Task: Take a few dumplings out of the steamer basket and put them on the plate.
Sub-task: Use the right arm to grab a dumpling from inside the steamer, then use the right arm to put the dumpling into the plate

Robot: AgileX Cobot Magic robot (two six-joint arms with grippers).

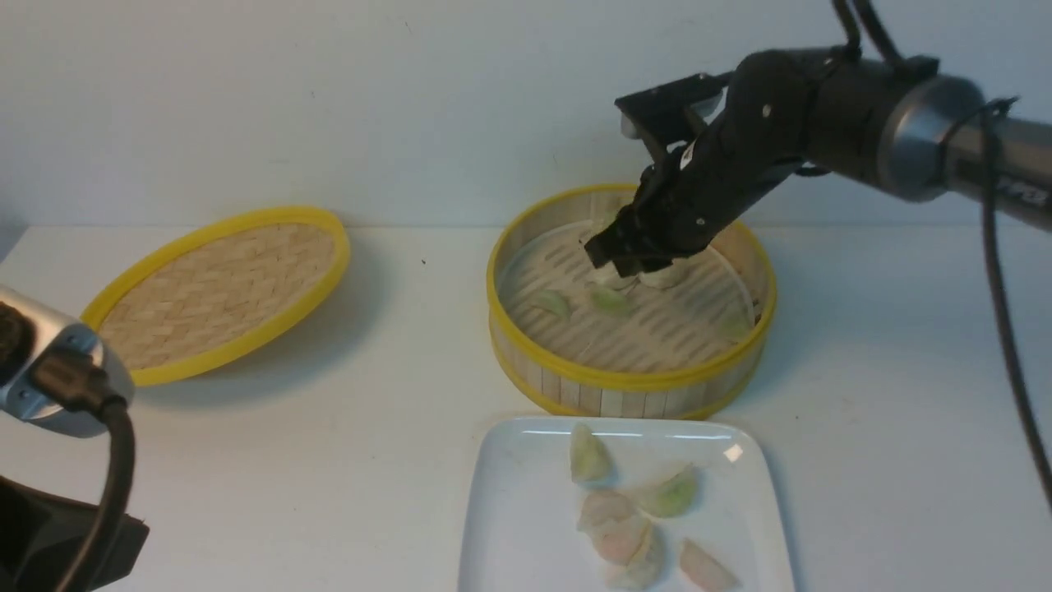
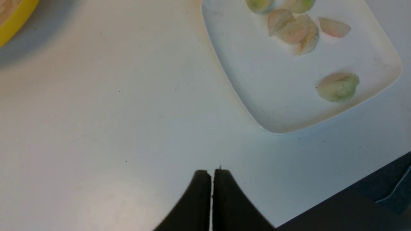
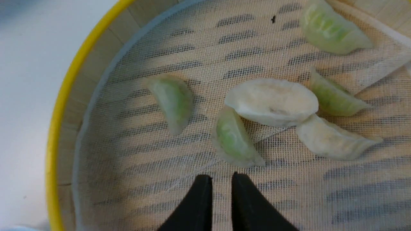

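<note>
Right gripper (image 3: 221,177) over the bamboo steamer basket (image 1: 633,378), jaws slightly parted, grasping nothing; in its wrist view the nearest pale-green dumpling (image 3: 236,138) lies just off the fingertips, at twelve o'clock. Left gripper (image 2: 212,173) clenched, empty. White square plate (image 1: 526,526), bearing several dumplings, sits at six o'clock of basket.

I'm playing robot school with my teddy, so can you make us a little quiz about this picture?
1. True or false: the steamer basket has dumplings inside.
2. Which is shut: the left hand or the right hand?
3. Fill in the blank: the woven lid has a ____ rim.

Key: 1. True. 2. The left hand; the right one has a gap between its fingertips. 3. Yellow.
</note>
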